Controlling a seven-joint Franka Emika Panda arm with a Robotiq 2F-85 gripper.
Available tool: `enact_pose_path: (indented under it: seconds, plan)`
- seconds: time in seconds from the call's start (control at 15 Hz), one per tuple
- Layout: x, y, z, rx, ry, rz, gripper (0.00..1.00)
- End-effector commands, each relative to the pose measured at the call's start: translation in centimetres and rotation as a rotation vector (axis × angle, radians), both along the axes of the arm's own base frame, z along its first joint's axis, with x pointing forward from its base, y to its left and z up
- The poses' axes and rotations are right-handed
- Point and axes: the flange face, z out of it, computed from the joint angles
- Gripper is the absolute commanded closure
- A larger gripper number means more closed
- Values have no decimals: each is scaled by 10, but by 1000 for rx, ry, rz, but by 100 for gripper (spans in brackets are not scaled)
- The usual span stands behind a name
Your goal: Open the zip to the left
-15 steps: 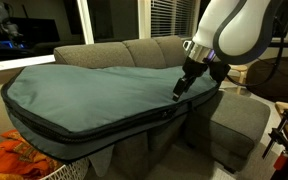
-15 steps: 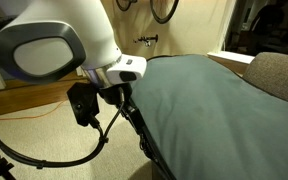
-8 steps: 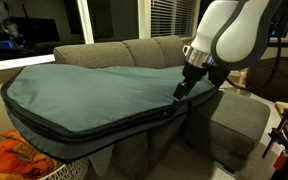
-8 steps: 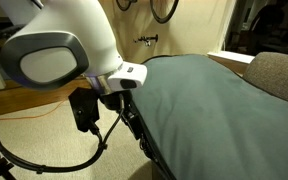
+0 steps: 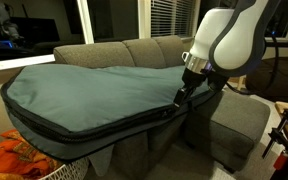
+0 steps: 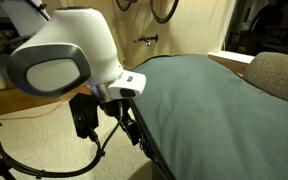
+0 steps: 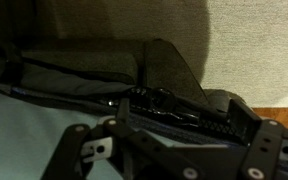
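A huge teal-grey padded bag [image 5: 94,85] lies across the sofa, also in an exterior view [image 6: 209,95]. The zip [image 5: 94,128] is a dark line round the bag's rim. My gripper [image 5: 182,92] points down at the rim's right end, and at the bag's near edge in an exterior view [image 6: 132,115]. In the wrist view the gripper [image 7: 181,108] is open. Its two black fingers [image 7: 246,115] stand wide apart along the zip [image 7: 149,98]. A small glossy piece, perhaps the pull, lies between them. Nothing is gripped.
A grey sofa [image 5: 134,50] holds the bag, with a grey ottoman block [image 5: 234,125] right of the arm. Orange cloth [image 5: 19,158] lies at the lower left. A black cable [image 6: 44,160] loops under the arm above a beige carpet [image 6: 34,100].
The arm has sunk slightly toward the bag's rim and shifted a little. The jaws have stayed open and the bag has not moved.
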Motion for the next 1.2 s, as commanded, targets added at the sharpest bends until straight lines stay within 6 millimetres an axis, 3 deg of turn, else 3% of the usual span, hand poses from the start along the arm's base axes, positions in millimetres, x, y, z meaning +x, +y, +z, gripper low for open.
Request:
enact_pose_path:
  seconds: [0.0, 0.4, 0.87, 1.13]
  plan:
    - [-1, 1, -8, 15, -10, -25, 0]
    - [-2, -1, -20, 6, -28, -37, 0]
    - [-1, 2, -20, 3, -7, -21, 0]
    - [4, 14, -27, -8, -71, -4, 0]
